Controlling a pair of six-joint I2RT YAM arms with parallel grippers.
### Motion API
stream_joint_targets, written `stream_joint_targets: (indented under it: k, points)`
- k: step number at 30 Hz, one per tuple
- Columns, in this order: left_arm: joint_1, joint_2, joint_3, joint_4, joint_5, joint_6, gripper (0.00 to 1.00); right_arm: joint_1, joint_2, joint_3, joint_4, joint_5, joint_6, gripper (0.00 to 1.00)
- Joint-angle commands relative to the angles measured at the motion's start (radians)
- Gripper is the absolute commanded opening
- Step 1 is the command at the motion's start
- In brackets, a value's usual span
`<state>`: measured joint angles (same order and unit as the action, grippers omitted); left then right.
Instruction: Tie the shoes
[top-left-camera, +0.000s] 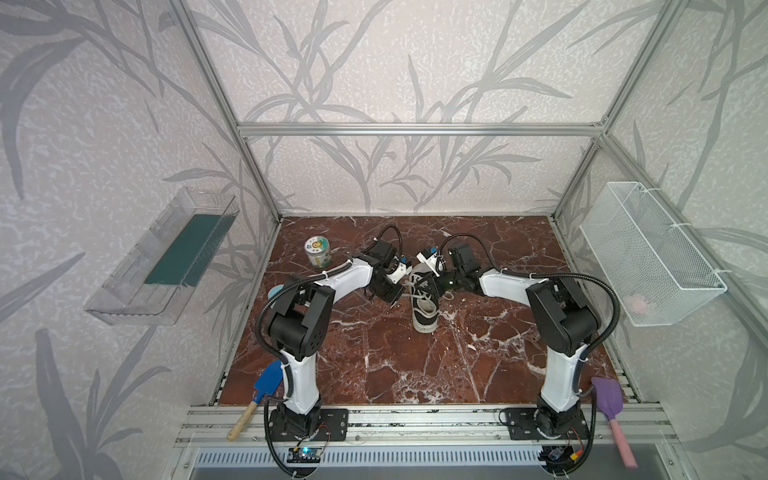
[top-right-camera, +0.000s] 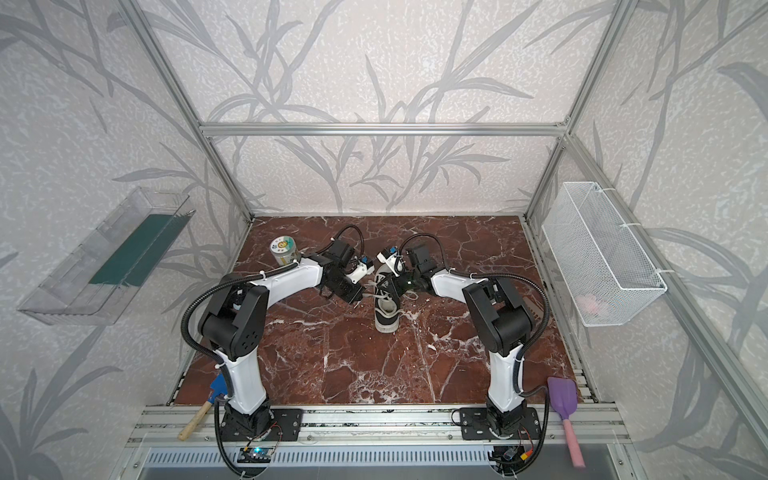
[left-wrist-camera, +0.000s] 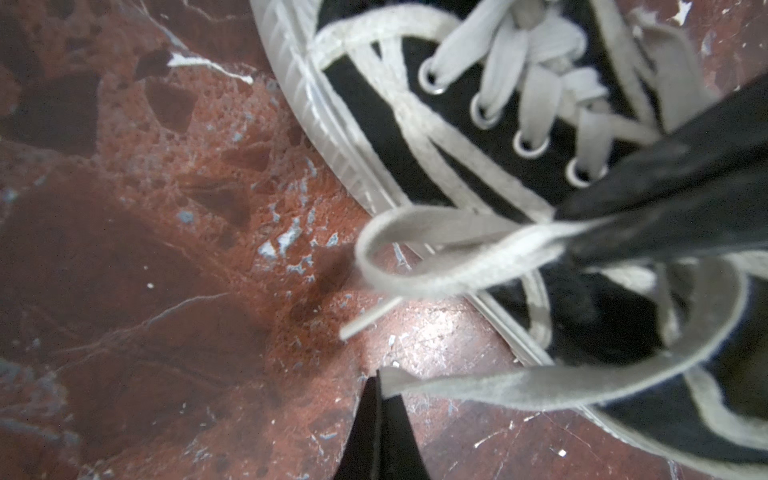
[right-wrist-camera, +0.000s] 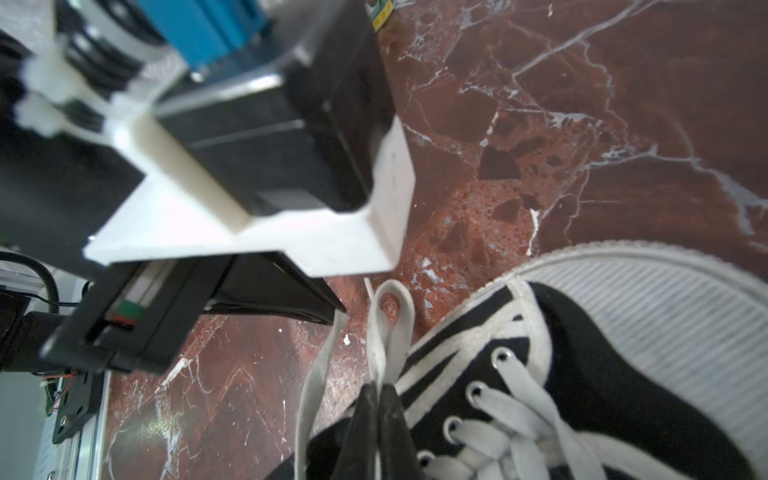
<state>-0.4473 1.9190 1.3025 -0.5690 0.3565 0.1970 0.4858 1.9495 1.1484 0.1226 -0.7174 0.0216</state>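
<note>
Since the left end effector (left-wrist-camera: 379, 384) is clamped on a loose lace strand (left-wrist-camera: 519, 384) and the right end effector (right-wrist-camera: 377, 392) pinches a small loop (right-wrist-camera: 406, 320) beside the sneaker (top-left-camera: 424, 309) sitting mid worktop (top-left-camera: 374, 365), I'd say loops are forming but no bow's tied yet.

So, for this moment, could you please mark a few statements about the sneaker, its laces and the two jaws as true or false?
1. The left jaws are shut on a white lace strand. True.
2. The right jaws stand open, holding nothing. False: they are shut on a lace loop.
3. The black sneaker lies on its side. False: it stands on its sole, opening upward.
4. A tin can stands on the marble table, to the left of the sneaker in both top views. True.
</note>
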Motion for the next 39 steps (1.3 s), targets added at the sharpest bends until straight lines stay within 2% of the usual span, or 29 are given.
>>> stream_joint_targets:
  k: [1,14,22,27,33,34,38,39]
  points:
    - [0.004,0.028,0.05,-0.066,-0.016,0.046,0.0,-0.009,-0.045,-0.037,0.116,-0.068,0.05,0.0]
    - [0.015,0.168,0.251,-0.18,-0.023,0.119,0.0,-0.021,-0.066,-0.121,0.251,-0.133,0.032,0.0]
    - [0.016,0.218,0.351,-0.216,-0.005,0.178,0.0,-0.021,-0.064,-0.126,0.243,-0.202,-0.023,0.0]
    - [0.017,0.252,0.417,-0.245,0.041,0.203,0.0,-0.021,-0.061,-0.116,0.183,-0.235,-0.101,0.0]
    - [0.009,0.239,0.437,-0.246,0.069,0.232,0.0,-0.015,-0.056,-0.059,0.019,-0.213,-0.207,0.0]
    - [0.004,0.232,0.436,-0.241,0.066,0.235,0.0,-0.014,-0.061,-0.057,0.012,-0.205,-0.213,0.01]
    - [-0.005,0.202,0.408,-0.192,0.071,0.253,0.0,-0.013,-0.094,-0.059,0.011,-0.181,-0.2,0.29]
    - [-0.008,0.199,0.409,-0.188,0.073,0.255,0.0,-0.014,-0.101,-0.061,0.011,-0.175,-0.197,0.32]
